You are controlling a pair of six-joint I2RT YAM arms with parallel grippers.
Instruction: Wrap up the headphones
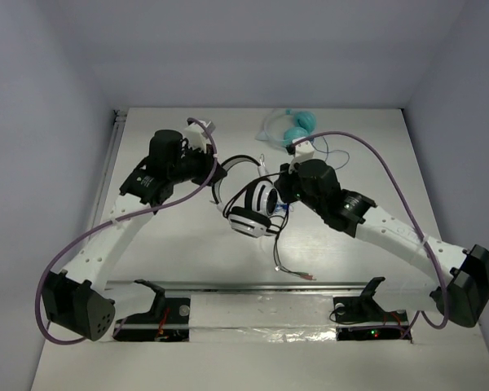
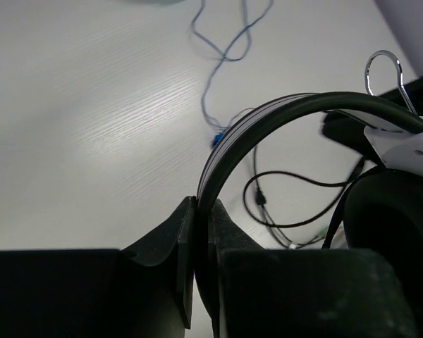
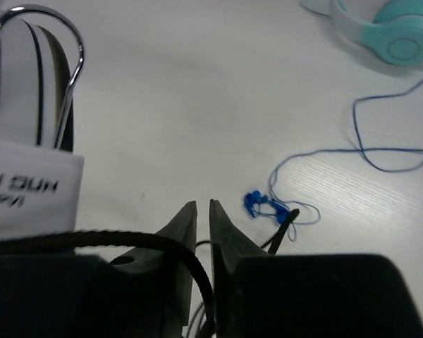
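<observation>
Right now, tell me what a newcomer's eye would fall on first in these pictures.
First, the white-and-black headphones at mid-table between both arms. The left pincer is clamped on their black headband, and the right pincer grips the thin black cable. Next, the teal headphones at the table's far edge, their blue cord trailing toward the middle.

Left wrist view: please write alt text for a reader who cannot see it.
The left gripper is shut on the black headband of the headphones, which arches right to a black earcup. Beyond are a looping thin black cable and a blue cord on the white table.
</observation>
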